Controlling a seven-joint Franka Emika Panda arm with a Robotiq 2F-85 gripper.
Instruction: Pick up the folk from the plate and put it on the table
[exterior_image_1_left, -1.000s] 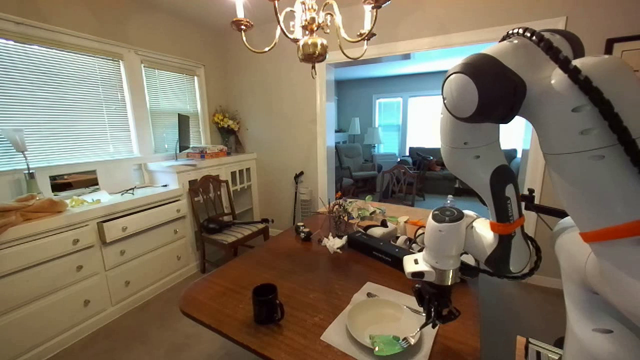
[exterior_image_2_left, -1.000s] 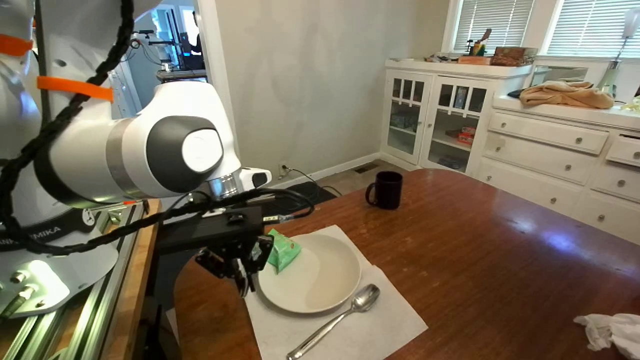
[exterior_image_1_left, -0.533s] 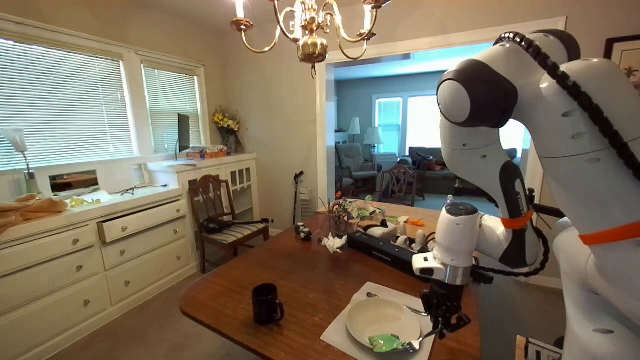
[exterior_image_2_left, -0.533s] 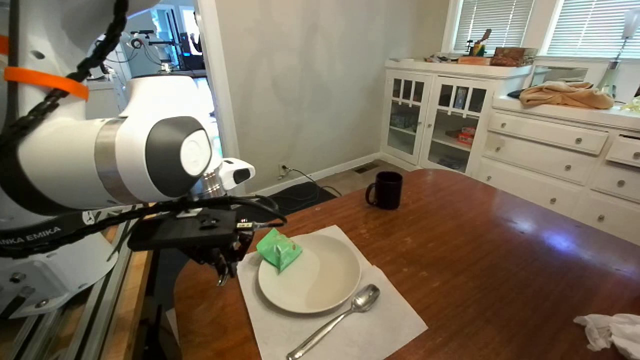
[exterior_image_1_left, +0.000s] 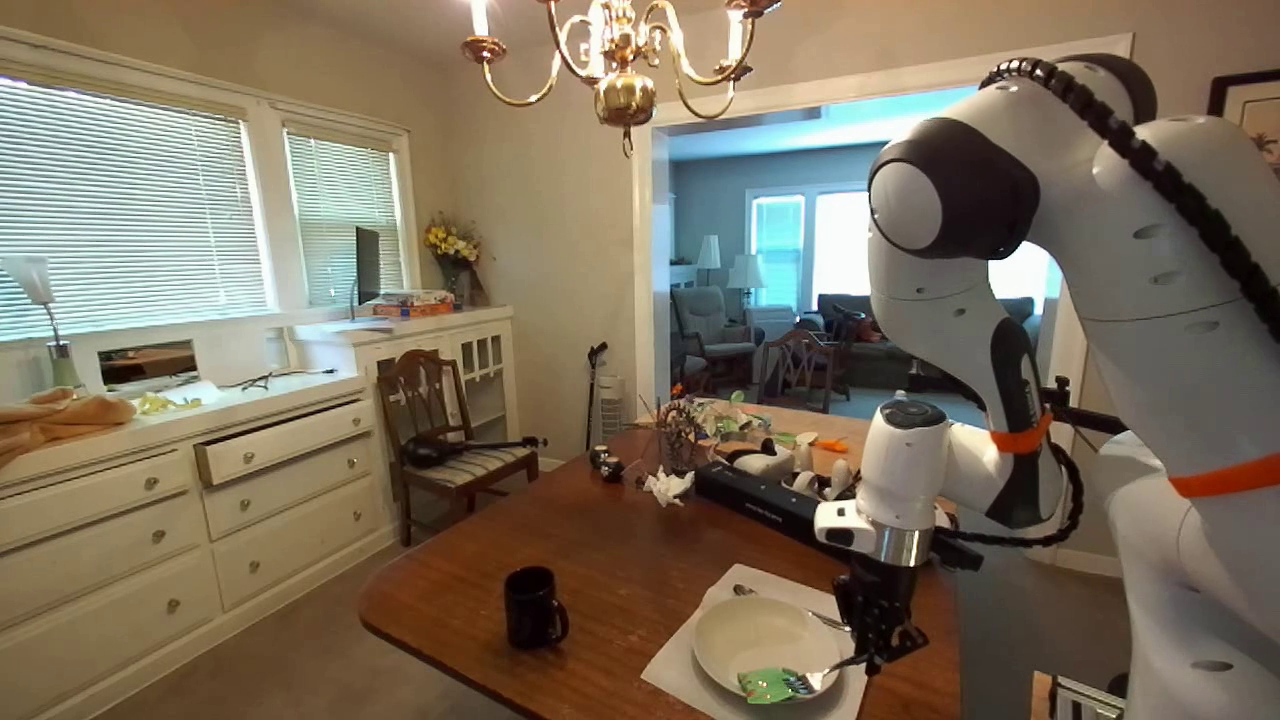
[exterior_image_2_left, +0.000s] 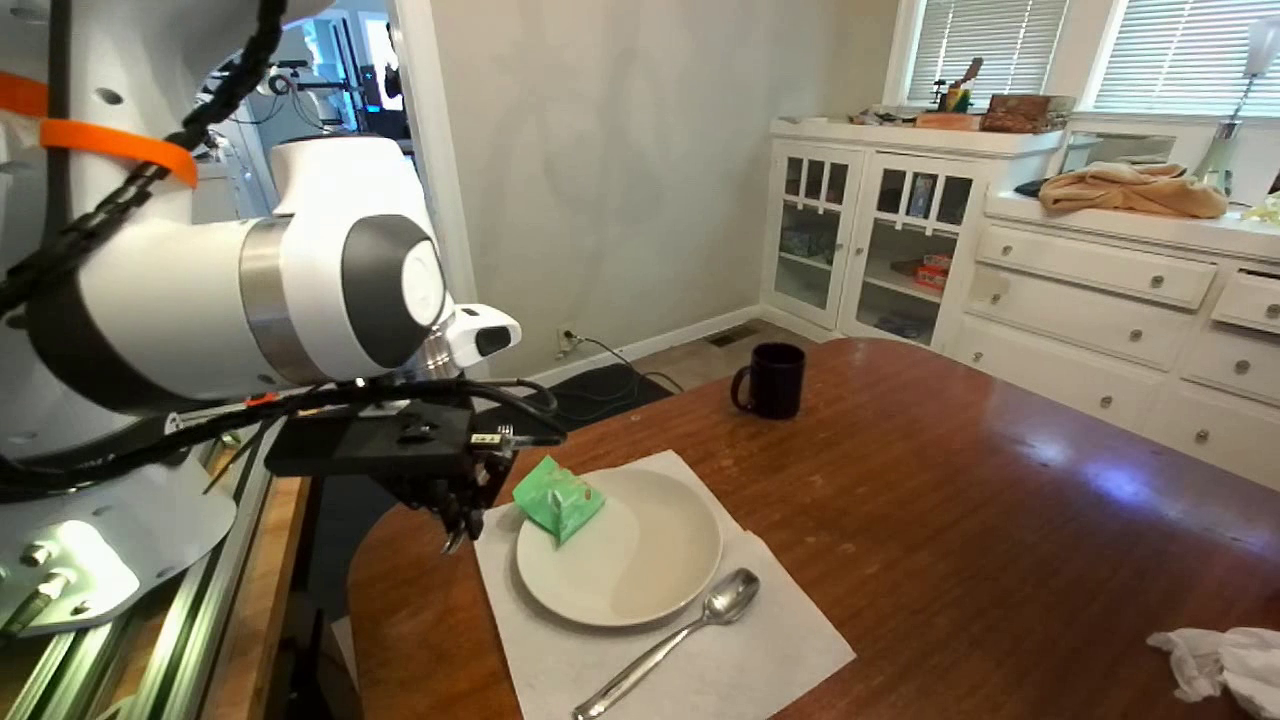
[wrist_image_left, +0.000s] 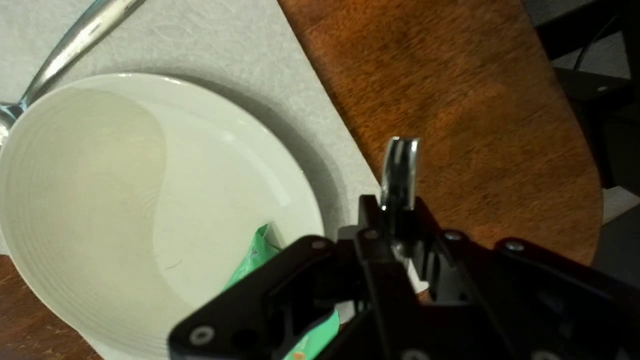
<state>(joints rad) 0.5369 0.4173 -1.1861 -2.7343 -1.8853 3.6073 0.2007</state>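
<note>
The folk (exterior_image_1_left: 818, 678), a silvery fork, is pinched in my gripper (exterior_image_1_left: 872, 662), which is shut on its handle. In the wrist view a short end of the folk (wrist_image_left: 398, 172) sticks out past the fingertips of the gripper (wrist_image_left: 395, 212); the rest is hidden by the fingers. In an exterior view my gripper (exterior_image_2_left: 460, 530) hangs above the table's rim, beside the plate. The plate (exterior_image_2_left: 650, 560) is round and white, with a green folded piece (exterior_image_2_left: 560, 500) on one side. Under it all lies the dark brown table (exterior_image_2_left: 950, 520).
A white paper mat (exterior_image_2_left: 780, 650) lies beneath the plate, with a spoon (exterior_image_2_left: 665, 645) on it. The black mug (exterior_image_1_left: 533, 608) stands on the table beyond. Crumpled white tissue (exterior_image_1_left: 668, 486) and a long black box (exterior_image_1_left: 750, 495) occupy the far part.
My gripper, still holding the folk, has moved off from the plate's side, outward and slightly up, then swung back a little. The plate, green piece and spoon have stayed put.
</note>
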